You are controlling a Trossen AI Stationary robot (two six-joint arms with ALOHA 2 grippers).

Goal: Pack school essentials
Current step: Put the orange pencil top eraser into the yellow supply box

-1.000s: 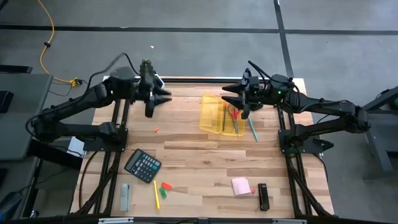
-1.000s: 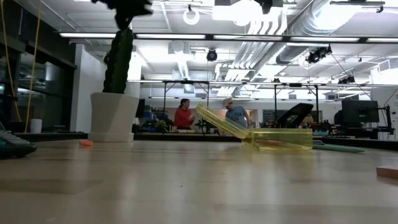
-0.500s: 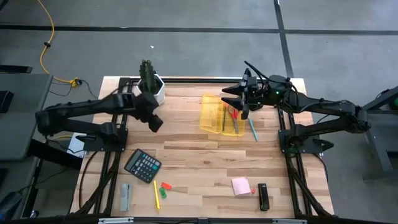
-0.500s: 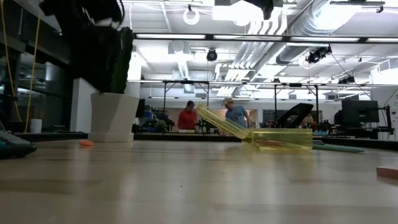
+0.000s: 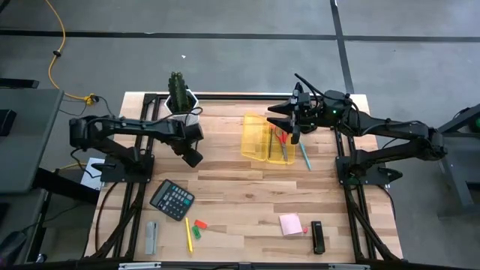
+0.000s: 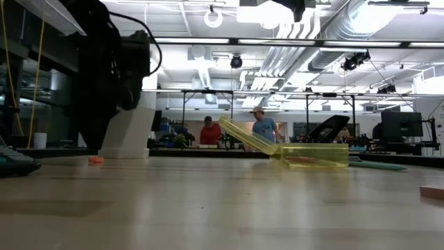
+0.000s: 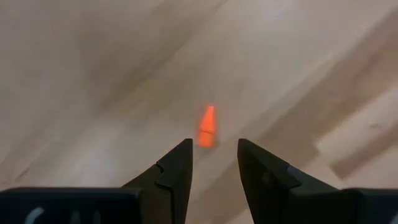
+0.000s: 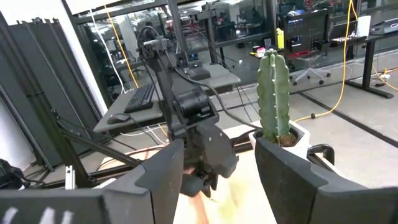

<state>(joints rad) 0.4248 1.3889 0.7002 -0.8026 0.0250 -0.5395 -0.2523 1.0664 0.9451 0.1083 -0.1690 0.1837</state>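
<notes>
A tiny orange-red piece (image 7: 206,126) lies flat on the wood table, also seen in the low view (image 6: 96,160). My left gripper (image 7: 214,148) is open just above and short of it, pointing down, at the table's left middle (image 5: 193,157). An open yellow see-through case (image 5: 266,140) lies at the far middle with red-handled scissors (image 5: 283,139) in it; a teal pen (image 5: 305,156) lies beside it. My right gripper (image 5: 276,118) hangs open and empty over the case's far side. Near the front lie a yellow pencil (image 5: 188,234), green and orange-red pieces (image 5: 198,228) and a pink sticky-note pad (image 5: 291,224).
A cactus in a white pot (image 5: 180,94) stands at the far left edge. A dark calculator (image 5: 172,199) and a grey metal bar (image 5: 151,236) lie at the near left, and a small dark object (image 5: 318,236) at the near right. People stand in the room beyond (image 6: 263,128).
My left gripper has swung away from the cactus toward the table's near side and come down over the tiny orange-red piece. The cactus pot stands where it was.
</notes>
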